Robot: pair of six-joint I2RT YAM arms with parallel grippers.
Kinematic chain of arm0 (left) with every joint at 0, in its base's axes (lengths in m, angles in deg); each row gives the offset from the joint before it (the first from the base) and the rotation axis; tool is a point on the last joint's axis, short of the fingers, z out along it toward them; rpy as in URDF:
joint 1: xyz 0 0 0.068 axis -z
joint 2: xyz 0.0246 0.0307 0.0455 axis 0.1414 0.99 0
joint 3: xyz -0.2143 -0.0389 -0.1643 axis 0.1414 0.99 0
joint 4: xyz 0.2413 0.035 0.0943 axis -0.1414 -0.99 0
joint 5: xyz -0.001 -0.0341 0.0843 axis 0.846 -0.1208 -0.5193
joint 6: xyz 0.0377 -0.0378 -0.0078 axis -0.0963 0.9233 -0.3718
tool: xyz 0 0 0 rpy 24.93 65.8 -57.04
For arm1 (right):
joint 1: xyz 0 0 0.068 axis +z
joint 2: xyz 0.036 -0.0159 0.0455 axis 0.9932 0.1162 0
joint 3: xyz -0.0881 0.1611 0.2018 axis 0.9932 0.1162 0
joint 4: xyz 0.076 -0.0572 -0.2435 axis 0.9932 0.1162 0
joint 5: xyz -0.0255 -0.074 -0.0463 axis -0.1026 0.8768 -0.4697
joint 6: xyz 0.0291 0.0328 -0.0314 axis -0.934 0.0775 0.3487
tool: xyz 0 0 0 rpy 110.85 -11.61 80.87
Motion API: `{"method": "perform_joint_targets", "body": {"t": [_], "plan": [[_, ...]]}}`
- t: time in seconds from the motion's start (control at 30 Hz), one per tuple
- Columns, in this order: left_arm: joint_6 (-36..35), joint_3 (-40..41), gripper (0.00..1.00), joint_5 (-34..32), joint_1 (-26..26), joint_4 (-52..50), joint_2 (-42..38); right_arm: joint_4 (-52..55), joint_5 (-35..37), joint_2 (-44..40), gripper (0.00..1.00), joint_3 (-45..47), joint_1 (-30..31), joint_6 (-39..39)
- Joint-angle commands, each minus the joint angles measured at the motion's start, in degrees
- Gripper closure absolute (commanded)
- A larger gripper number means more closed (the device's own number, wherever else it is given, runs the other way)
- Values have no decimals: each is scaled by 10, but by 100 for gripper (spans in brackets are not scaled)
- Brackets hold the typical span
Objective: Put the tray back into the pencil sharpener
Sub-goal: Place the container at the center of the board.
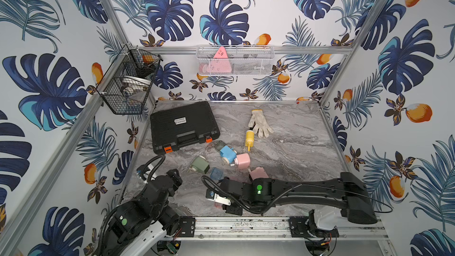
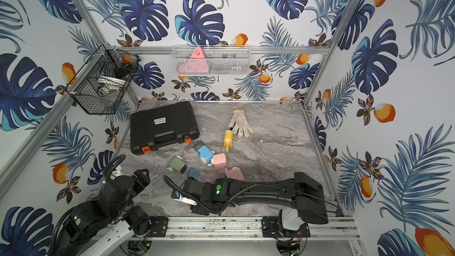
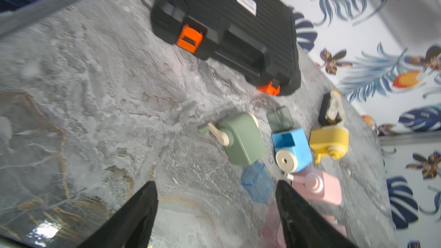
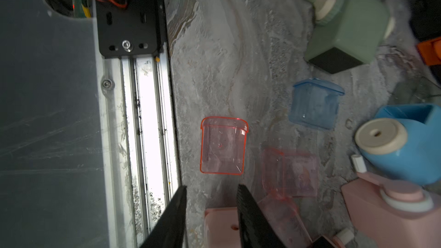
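Much of what you need sits under the right arm (image 1: 307, 193). In both top views it lies across the lower middle of the frame. It covers part of one pink pencil sharpener (image 1: 258, 173) and nearly all of the red-tinted tray (image 4: 223, 145), which you see whole only from the right wrist. A paler pink tray (image 4: 290, 171) beside it is so faint against the marble-patterned tabletop (image 1: 283, 144) that its edges are hard to trace. The left wrist view is blurred.

The right gripper (image 4: 212, 185) has its fingers slightly parted, with nothing pinched at the tips. A pink body (image 4: 219, 223) shows through the gap further back, and you cannot tell whether it touches them. The left gripper (image 3: 216, 181) is spread wide and empty over bare tabletop.

The red-tinted tray is thin clear plastic, a round-cornered box with a lip at one end, lying flat just ahead of the right fingertips. The blue tray (image 4: 315, 103) has the same shape and is translucent. The green pencil sharpener (image 4: 348, 25), blue pencil sharpener (image 4: 405, 144) and second pink pencil sharpener (image 4: 393, 206) are matte and blocky; the last two touch.

The red-tinted tray lies near the aluminium rail (image 4: 143, 115) at the table's front edge, with a bare strip between them. In a top view the ribbed black tool case (image 1: 183, 125) fills the tabletop's upper left, and right of the white glove (image 1: 259, 123) the tabletop is bare.
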Motion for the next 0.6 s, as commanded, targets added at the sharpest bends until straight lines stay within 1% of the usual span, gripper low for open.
{"method": "perform_joint_targets", "body": {"t": [0.0,0.07,0.1,0.13,0.23,0.33,0.43,0.47,0.53,0.57], "plan": [[-79,5,19,139,-1,75,68,-16,74,-72,60,38,-1,-140],[-112,6,21,193,-1,92,119,4,88,-118,56,62,-1,-188],[-124,7,21,212,-1,99,139,11,90,-135,53,73,-1,-203],[-138,9,21,237,-1,110,160,17,91,-151,47,85,0,-211],[-157,29,22,303,-1,146,198,49,98,-181,37,106,-1,-213],[-154,58,25,363,-1,185,227,85,108,-191,28,107,-1,-202],[-140,93,28,409,0,231,245,92,89,-198,22,105,-1,-170],[-135,103,29,414,1,240,248,88,89,-200,21,104,-1,-144],[-134,114,31,413,1,247,249,108,113,-196,20,86,-3,-120],[-134,117,33,411,2,247,249,119,110,-193,19,78,-6,-100]]}}
